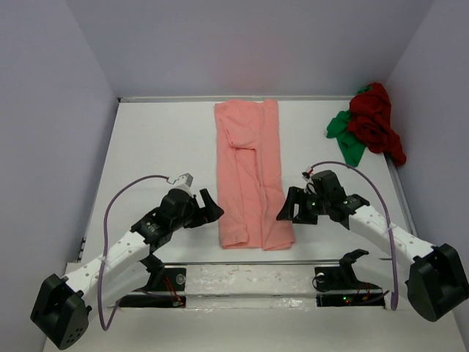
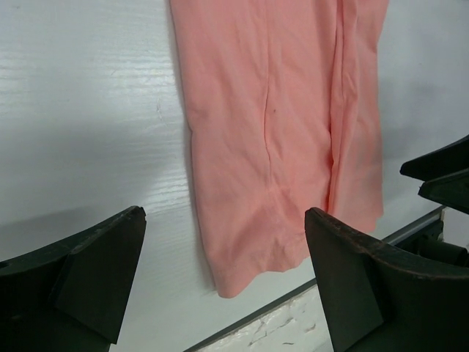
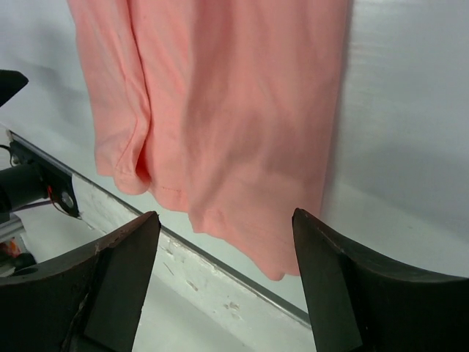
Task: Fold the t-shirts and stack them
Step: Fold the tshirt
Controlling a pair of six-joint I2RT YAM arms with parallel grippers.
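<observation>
The salmon-pink t-shirt [image 1: 249, 172] lies flat in the middle of the table, folded lengthwise into a long strip. Its near end shows in the left wrist view [image 2: 278, 139] and the right wrist view [image 3: 220, 110]. My left gripper [image 1: 211, 207] is open and empty just left of the strip's near end. My right gripper [image 1: 287, 207] is open and empty just right of it. In the wrist views the left gripper [image 2: 223, 253] and the right gripper [image 3: 226, 249] each hover over a near corner of the shirt. The dark red t-shirt [image 1: 375, 121] and the bright green t-shirt [image 1: 346, 139] lie crumpled together at the far right.
The white table [image 1: 161, 147] is walled on the left, back and right. A metal rail [image 1: 249, 264] runs along the near edge by the arm bases. The right gripper's fingers [image 2: 440, 172] show at the right of the left wrist view.
</observation>
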